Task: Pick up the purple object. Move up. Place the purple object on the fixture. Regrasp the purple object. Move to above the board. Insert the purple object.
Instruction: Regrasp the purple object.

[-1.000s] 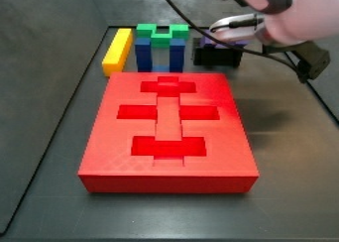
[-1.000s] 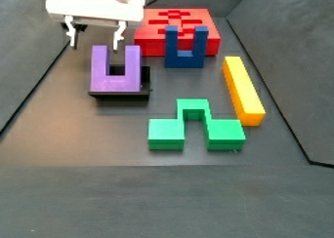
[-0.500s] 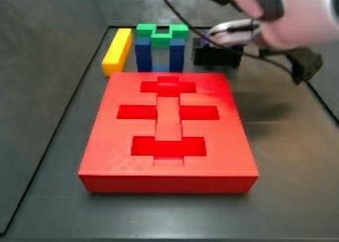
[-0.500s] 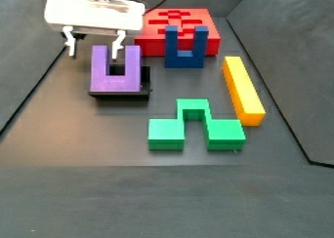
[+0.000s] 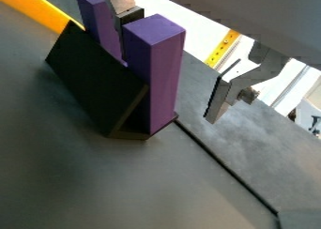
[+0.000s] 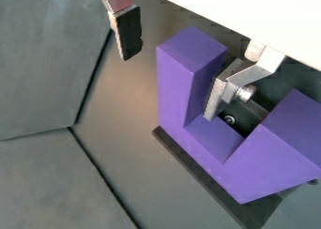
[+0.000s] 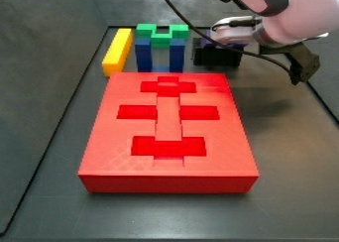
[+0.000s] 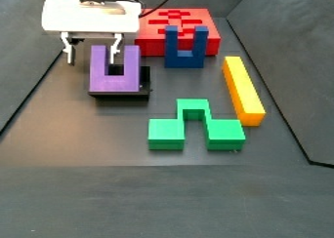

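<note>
A dark grey matte floor (image 8: 78,174) with raised black edge walls, evenly lit

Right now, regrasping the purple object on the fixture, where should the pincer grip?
Probably one upright prong of the purple object, from above: it stands prongs-up on the fixture. The open pincer already straddles one prong, one finger in the slot.
</note>
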Robot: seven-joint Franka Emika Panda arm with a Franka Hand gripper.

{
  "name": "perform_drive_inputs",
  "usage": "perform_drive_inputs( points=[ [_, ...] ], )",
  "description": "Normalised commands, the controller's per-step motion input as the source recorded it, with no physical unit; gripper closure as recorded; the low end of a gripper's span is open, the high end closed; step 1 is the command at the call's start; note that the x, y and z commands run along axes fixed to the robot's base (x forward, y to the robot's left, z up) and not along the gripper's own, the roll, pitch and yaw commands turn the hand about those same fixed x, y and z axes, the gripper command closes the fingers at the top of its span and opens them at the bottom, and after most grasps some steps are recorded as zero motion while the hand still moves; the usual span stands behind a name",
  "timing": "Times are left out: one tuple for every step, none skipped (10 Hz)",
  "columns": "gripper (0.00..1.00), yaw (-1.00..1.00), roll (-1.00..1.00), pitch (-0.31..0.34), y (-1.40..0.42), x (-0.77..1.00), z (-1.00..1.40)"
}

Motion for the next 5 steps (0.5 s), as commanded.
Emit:
perform_drive_inputs(
  points=[
    [0.00,0.00,-0.02,0.077,0.00,0.00,-0.02],
    [0.00,0.00,0.00,0.000,0.00,0.00,0.00],
    [1.00,0.00,0.00,0.000,0.00,0.00,0.00],
    [1.00,0.00,0.00,0.000,0.00,0.00,0.00],
    [1.00,0.00,0.00,0.000,0.00,0.00,0.00]
  ],
)
